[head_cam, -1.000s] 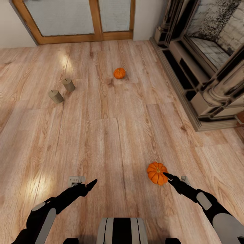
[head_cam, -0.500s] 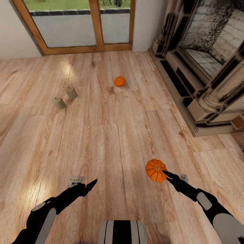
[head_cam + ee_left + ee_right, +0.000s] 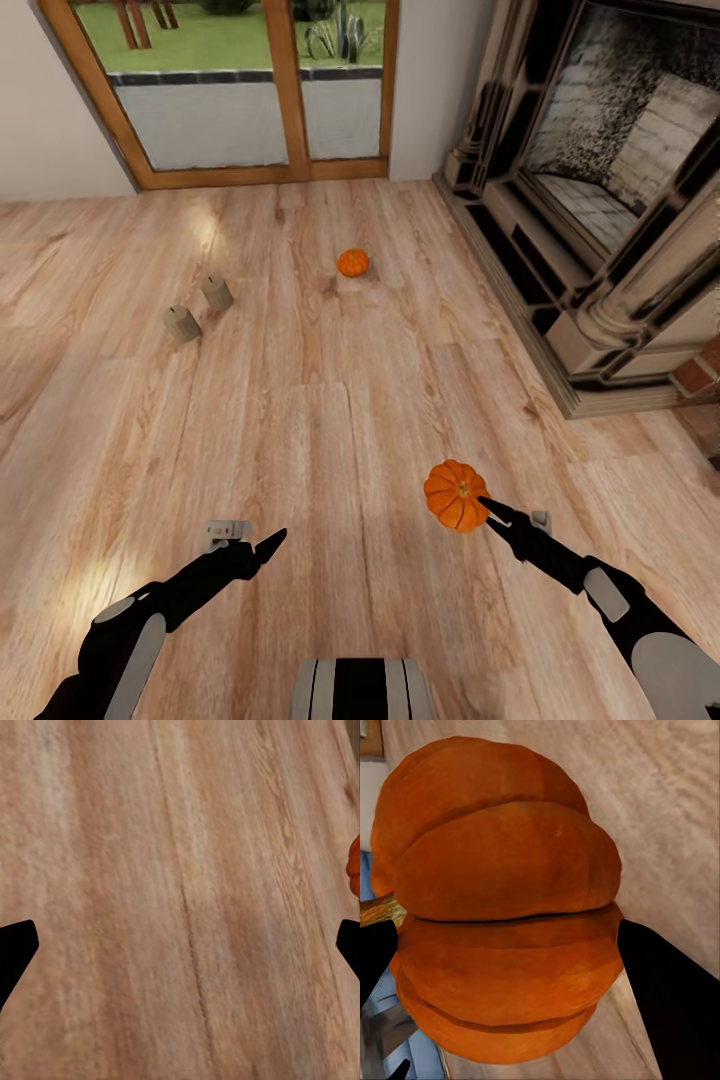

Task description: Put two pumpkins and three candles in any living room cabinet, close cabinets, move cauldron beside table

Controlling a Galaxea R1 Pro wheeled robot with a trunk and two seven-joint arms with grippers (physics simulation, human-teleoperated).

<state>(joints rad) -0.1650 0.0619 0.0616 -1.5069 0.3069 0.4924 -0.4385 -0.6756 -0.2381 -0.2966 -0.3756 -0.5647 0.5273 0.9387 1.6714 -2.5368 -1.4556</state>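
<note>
Carrying the near pumpkin (image 3: 455, 494) clamped in the right gripper (image 3: 487, 508) above the floor (image 3: 330, 420), left gripper (image 3: 268, 545) spread and empty; next it needs a cabinet, with second pumpkin (image 3: 352, 262) and two candles (image 3: 198, 308) waiting.

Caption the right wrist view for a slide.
Right end effector clamped on a ribbed orange pumpkin, its dark fingers on either side, above the wood plank floor.

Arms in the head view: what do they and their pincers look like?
Both arms are glossy black with light grey panels on the forearms. The left pincer and right pincer each taper to slim, pointed black fingers, with a small grey bracket beside the wrist. No cables or markings are discernible.
</note>
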